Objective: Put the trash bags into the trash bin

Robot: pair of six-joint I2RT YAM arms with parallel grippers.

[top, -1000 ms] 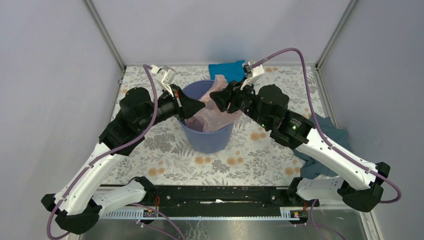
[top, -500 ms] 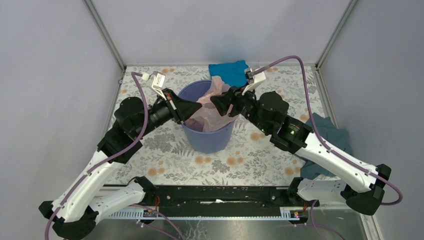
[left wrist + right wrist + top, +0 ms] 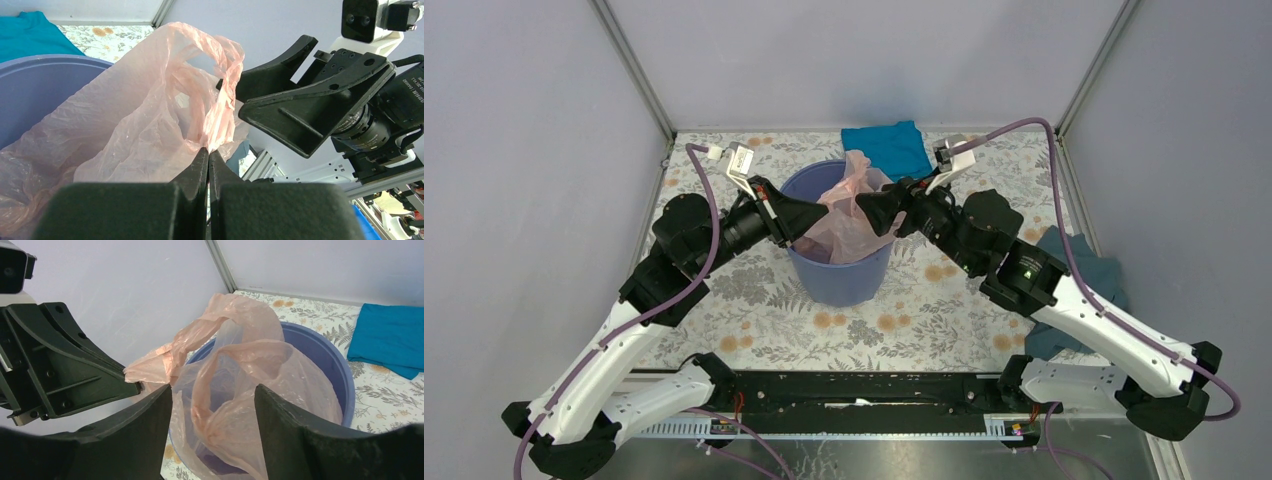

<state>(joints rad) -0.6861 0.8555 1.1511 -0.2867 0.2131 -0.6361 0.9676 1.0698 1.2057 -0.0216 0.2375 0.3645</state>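
Note:
The pale-pink trash bag (image 3: 849,215) hangs partly inside the lavender-blue trash bin (image 3: 839,275), with its handles and upper part standing above the rim. My left gripper (image 3: 817,214) is over the bin's left rim and is shut on a bunched edge of the bag (image 3: 150,115) at its tips (image 3: 208,150). My right gripper (image 3: 871,212) is over the right rim. It is open, its jaws wide apart either side of a bag handle (image 3: 240,370) without pinching it (image 3: 214,390). The bin also shows in the left wrist view (image 3: 30,90) and the right wrist view (image 3: 325,365).
A bright blue folded cloth (image 3: 884,145) lies behind the bin on the floral table. A grey-blue cloth (image 3: 1074,270) lies at the right, under my right arm. Grey walls and metal frame posts close in the back and both sides.
My right arm has drawn back a little to the right. My left arm shifted slightly left, then held still, shut on the bag.

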